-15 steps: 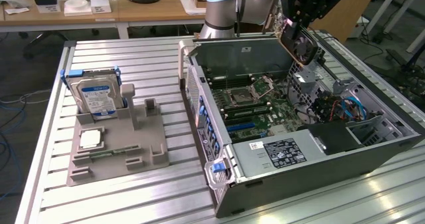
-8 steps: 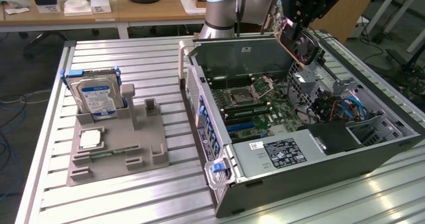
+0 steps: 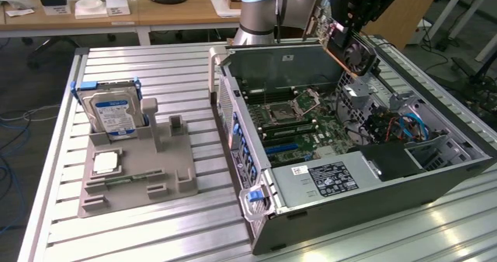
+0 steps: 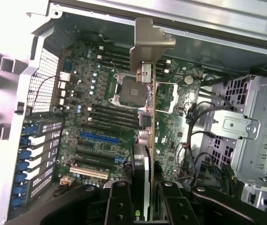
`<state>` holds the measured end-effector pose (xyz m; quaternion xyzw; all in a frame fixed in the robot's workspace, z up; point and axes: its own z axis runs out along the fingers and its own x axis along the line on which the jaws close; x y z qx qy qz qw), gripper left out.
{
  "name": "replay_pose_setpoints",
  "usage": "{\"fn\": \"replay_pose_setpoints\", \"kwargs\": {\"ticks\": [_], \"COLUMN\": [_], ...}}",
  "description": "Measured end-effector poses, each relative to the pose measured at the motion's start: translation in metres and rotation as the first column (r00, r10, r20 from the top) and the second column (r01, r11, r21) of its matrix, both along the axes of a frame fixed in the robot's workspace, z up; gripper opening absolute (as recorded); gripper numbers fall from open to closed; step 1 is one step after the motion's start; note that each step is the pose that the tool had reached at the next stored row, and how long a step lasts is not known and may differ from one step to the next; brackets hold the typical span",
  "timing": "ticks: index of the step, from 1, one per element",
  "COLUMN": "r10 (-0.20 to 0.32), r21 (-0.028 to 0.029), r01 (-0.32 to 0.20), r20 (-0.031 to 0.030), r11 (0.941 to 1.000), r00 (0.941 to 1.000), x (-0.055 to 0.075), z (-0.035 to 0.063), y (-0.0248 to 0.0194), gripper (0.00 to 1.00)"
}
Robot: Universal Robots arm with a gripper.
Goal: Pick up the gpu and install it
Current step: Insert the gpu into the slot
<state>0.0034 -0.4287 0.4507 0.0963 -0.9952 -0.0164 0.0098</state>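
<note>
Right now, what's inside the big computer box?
A green motherboard, blue cables, a silver power supply. The gpu, held above by the tool, hides a strip of board in the wrist view.

The open computer case (image 3: 350, 215) lies on the worktop (image 3: 155, 239) at the exterior view's right. The motherboard (image 3: 299, 119) is on its floor and the power supply (image 3: 330, 177) sits in its near end. I hold the gpu (image 3: 353, 49) between my jaws above the case's far end, over the motherboard. At the exterior view's left sits a parts holder (image 3: 174, 169), with a hard drive (image 3: 113, 113) standing upright in its far end.
</note>
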Motion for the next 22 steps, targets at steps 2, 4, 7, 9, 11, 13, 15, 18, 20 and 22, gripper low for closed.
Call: {"fn": "replay_pose_setpoints", "kwargs": {"ticks": [2,4,7,9,11,13,15,18,20,22], "r10": [0.017,0.034,0.057,0.075,0.09,0.101,0.115,0.137,0.153,0.17], "r21": [0.0,0.0,0.0002,0.0001,0.0003,0.0001,0.0001,0.0001,0.0,0.0], "r01": [-0.017,-0.034,-0.057,-0.075,-0.09,-0.101,-0.115,-0.137,-0.153,-0.17], "r20": [0.0,0.0001,0.0001,0.0001,0.0003,0.0003,0.0004,0.0004,0.0004,0.0004], "r11": [0.9999,0.9994,0.9984,0.9972,0.996,0.9949,0.9934,0.9906,0.9882,0.9854], "r00": [0.9999,0.9994,0.9984,0.9972,0.996,0.9949,0.9934,0.9906,0.9882,0.9854], "x": [0.0,0.0,0.0,0.0,0.0,0.0,0.0,0.0,0.0,0.0], "z": [0.0,0.0,-0.0001,-0.0001,-0.0001,-0.0001,0.0,0.0,0.0,0.0], "y": [-0.0001,-0.0002,-0.0004,-0.0005,-0.0009,-0.0012,-0.0015,-0.0018,-0.0019,-0.002], "gripper": [0.27,0.27,0.27,0.27,0.27,0.27,0.27,0.27,0.27,0.27]}}
